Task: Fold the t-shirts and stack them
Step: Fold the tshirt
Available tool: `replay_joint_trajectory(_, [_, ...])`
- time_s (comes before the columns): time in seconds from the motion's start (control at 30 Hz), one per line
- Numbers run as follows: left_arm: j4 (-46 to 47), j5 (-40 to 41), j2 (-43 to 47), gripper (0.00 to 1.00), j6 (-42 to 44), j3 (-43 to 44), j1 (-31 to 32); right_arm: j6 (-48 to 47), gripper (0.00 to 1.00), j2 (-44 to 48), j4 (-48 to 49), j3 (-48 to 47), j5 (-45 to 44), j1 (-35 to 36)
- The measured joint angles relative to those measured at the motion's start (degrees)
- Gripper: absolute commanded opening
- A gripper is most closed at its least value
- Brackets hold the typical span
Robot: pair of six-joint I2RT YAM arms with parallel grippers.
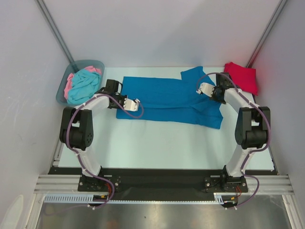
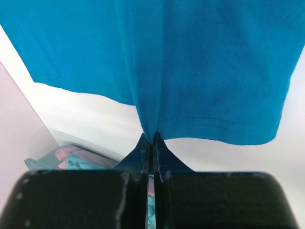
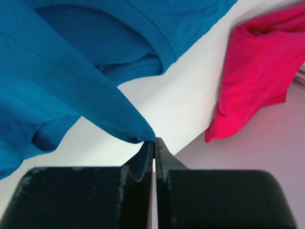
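The soft, deep blue cloth t-shirt [image 1: 167,98] lies spread along the far edge of the worktop [image 1: 167,143]. The left gripper [image 2: 150,141] pinches its hem shut; the right gripper [image 3: 153,143] pinches its other end. It looks light and floppy, so hold the edges.

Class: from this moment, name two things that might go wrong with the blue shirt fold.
The left hand and right hand each pinch only a sliver of the blue shirt at their tips; it may slip free. The red shirt lies close to the right hand and might get dragged.
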State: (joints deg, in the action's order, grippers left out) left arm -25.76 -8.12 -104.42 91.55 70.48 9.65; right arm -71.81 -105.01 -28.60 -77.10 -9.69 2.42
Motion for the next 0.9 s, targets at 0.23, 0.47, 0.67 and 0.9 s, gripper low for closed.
replay_joint_trajectory(0.23, [0.31, 0.07, -1.57, 0.00, 0.02, 1.22, -0.11, 0.00, 0.00, -0.66, 0.57, -0.48, -0.20, 0.00])
replay_joint_trajectory(0.47, [0.68, 0.26, -2.10, 0.00, 0.02, 1.77, -0.11, 0.00, 0.00, -1.62, 1.14, -1.18, -0.37, 0.00])
replay_joint_trajectory(0.67, [0.85, 0.28, -2.21, 0.00, 0.02, 1.77, -0.11, -0.26, 0.00, -2.86, 2.80, -1.25, -0.92, 0.22])
replay_joint_trajectory(0.9, [0.92, 0.28, -2.43, 0.00, 0.02, 1.77, -0.11, -1.09, 0.00, -4.85, 6.62, -1.97, -2.10, 0.57])
